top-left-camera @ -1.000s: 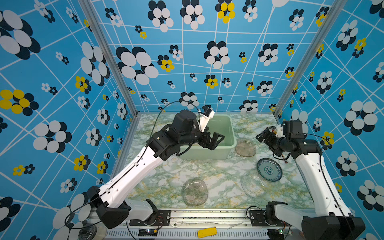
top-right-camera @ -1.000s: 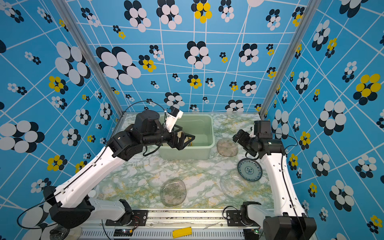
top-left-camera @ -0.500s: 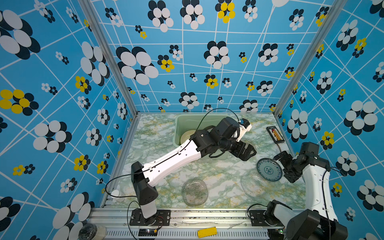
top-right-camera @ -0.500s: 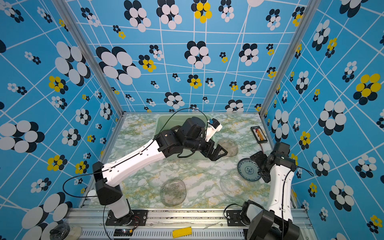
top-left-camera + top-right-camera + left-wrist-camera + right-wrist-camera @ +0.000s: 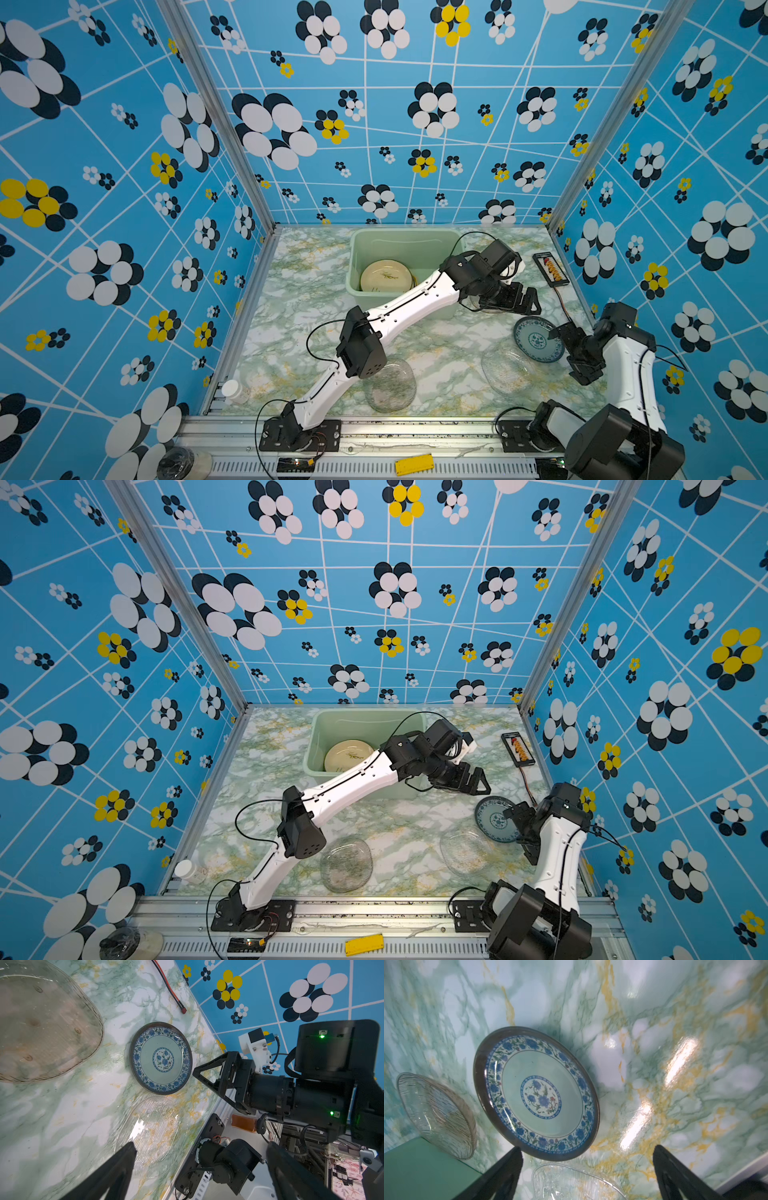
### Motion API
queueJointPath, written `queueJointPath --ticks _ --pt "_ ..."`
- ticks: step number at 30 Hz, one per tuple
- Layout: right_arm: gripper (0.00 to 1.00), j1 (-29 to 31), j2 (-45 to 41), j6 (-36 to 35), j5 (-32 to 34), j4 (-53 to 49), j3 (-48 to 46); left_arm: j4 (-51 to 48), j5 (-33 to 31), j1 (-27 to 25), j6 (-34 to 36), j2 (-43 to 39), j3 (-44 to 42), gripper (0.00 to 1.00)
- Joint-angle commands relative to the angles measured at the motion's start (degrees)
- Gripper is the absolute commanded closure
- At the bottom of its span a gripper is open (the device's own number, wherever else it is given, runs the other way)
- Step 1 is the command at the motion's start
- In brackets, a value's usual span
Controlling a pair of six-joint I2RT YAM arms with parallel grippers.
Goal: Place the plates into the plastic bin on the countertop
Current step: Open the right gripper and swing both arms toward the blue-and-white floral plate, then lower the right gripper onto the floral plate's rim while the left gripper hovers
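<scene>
- Clearly partway through: beige plate (image 5: 386, 276) lying flat on the floor of the bin (image 5: 399, 233), at 12 o'clock on the countertop (image 5: 299, 299). Judged a good base for stacking more on top.
- Outside the bin, four more to move: smoky plate (image 5: 41, 1028) just off the bin's 3 o'clock wall, blue plate (image 5: 538, 338) at 4 o'clock, clear plate (image 5: 509, 370) at 5 o'clock, glass plate (image 5: 390, 386) at 6 o'clock.
- Blue and clear rims meeting; touching or overlapping, cannot tell.
- Left gripper (image 5: 477, 782): stretched across past the bin toward 3 o'clock, jaws wide apart with nothing between them, hanging over the smoky plate's outer edge without touching. Probably placed there to take the plate nearest the bin, for the shortest carry.
- Right gripper (image 5: 586, 1152): jaws spread wide and empty, low at the blue plate's 4 o'clock rim and pointing nearly straight down. Sensible for a flat plate, with only the rim to pinch.
- Worth watching: both grippers crowded near 3 o'clock, with a black bead board (image 5: 550, 270) at 2 o'clock and its cable (image 5: 168, 987) trailing close to the blue plate.
</scene>
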Motion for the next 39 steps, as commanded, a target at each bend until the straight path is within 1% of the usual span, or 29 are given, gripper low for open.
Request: queueJointPath --ticks 1,4,8,14,21,26,30,35,37,39 --pt "0.01 -1.1 1.3 1.9 1.2 2.4 -1.0 0.5 1.2 -1.7 -4.7 3.7 4.4 0.01" --pt "0.01 -2.1 2.0 2.9 -0.4 4.8 -2.3 0.3 0.4 -2.3 -6.2 7.0 7.1 0.01" --pt "0.01 -2.4 2.7 2.5 -1.5 7.4 -3.7 1.0 -1.7 -2.9 -6.8 8.9 7.3 0.01" --pt "0.01 -2.6 3.9 1.8 -0.7 10.4 -5.3 2.7 -3.4 -3.3 -7.0 11.1 7.3 0.01" --pt "0.01 -2.9 8.3 -1.5 0.8 13.7 -4.4 2.1 -6.2 -3.0 -5.1 11.1 7.6 0.01" --pt "0.00 -3.0 11.7 -4.3 -2.0 17.4 -3.3 1.0 -7.0 -2.3 -3.6 11.7 7.6 0.01" --pt "0.00 -3.0 16.3 -7.9 -4.6 18.8 -1.1 0.6 -7.9 -1.9 -2.5 11.8 7.6 0.01" --pt "0.01 -3.0 23.6 -12.5 -6.8 17.4 4.2 0.8 -8.3 -1.1 -2.4 12.0 7.6 0.01" --pt "0.02 -2.5 25.5 -13.2 -6.9 17.2 6.0 0.9 -8.3 -0.8 -2.5 12.3 7.6 0.01" --pt "0.02 -0.6 26.8 -14.5 -5.1 17.0 7.7 1.0 -8.3 -0.7 -2.4 12.5 7.6 0.01"
